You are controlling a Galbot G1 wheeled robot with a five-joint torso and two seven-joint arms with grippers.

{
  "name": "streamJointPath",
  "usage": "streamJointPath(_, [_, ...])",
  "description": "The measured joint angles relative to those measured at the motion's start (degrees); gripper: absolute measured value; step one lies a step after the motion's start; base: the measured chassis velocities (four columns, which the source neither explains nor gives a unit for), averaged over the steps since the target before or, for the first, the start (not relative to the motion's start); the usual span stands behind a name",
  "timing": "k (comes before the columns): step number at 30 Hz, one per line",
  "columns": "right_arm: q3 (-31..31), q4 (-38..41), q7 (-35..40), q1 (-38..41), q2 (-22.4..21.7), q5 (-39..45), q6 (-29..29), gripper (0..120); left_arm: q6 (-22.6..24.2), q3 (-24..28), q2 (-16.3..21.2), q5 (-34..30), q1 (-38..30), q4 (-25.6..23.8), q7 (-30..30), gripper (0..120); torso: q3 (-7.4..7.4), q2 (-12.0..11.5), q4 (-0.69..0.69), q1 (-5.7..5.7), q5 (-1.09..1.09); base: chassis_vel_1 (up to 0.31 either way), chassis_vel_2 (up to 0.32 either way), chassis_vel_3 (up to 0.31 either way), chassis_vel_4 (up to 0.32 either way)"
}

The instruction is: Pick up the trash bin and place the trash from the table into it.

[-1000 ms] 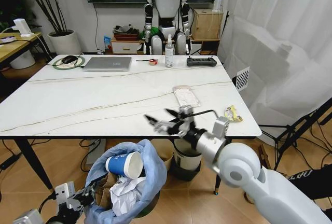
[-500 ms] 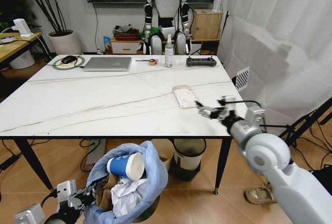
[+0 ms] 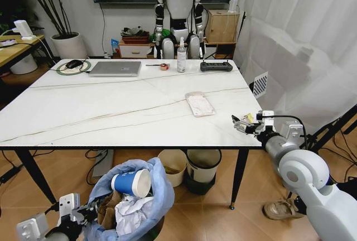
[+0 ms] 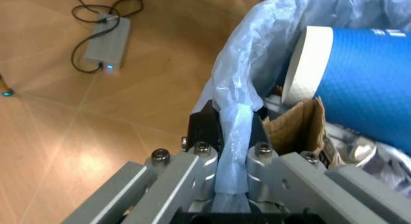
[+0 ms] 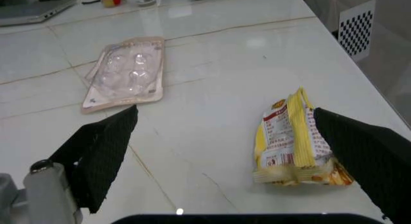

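while the left gripper (image 4: 232,151) hung low off the front edge of the surface (image 3: 100,112), its fingers (image 4: 200,142) were clamped on a fold of the light-blue bag at the rim of the trash bin (image 3: 131,207), holding it below the surface's level. already inside lay a blue-white paper cup (image 3: 132,181), crumpled tissue (image 3: 131,210) and a scrap of brown cardboard (image 4: 292,127). further right, a flat plastic packet (image 3: 199,103) sat untouched toward the right edge of the surface. at the front right corner the right gripper (image 3: 245,123) hovered with its fingers (image 5: 103,151) spread apart on either side of a yellow wrapper (image 5: 294,139), not yet closed on it. by my reading the job was well along, with those two pieces left to bin.
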Motion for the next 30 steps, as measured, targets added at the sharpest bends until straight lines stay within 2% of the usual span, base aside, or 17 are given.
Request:
streamJointPath(20, [-2.34, -8.46, -3.61, 3.38, -0.03, -3.86, 1.71, 98, -0.50, 0.60, -2.33, 1.35, -1.06, 0.09, 2.22, 1, 0.00, 0.00, 0.00, 0.00, -0.01, 0.000, 0.000, 0.000, 0.000])
streamJointPath(28, [-2.83, -9.60, -4.29, 3.60, 0.00, -4.01, 2.16, 68, -0.58, 0.60, -2.54, 1.34, -1.67, 0.12, 2.29, 1, 0.00, 0.00, 0.00, 0.00, -0.01, 0.000, 0.000, 0.000, 0.000])
streamJointPath(29, [-2.83, -9.60, -4.29, 3.60, 0.00, -4.01, 2.16, 68, -0.58, 0.60, -2.54, 1.34, -1.67, 0.12, 2.29, 1, 0.00, 0.00, 0.00, 0.00, -0.01, 0.000, 0.000, 0.000, 0.000])
streamJointPath(30, [-3.01, -9.74, -4.38, 3.72, 0.01, -4.04, 2.18, 62, -0.59, 0.60, -2.54, 1.34, -1.76, 0.12, 2.29, 1, 0.00, 0.00, 0.00, 0.00, -0.01, 0.000, 0.000, 0.000, 0.000])
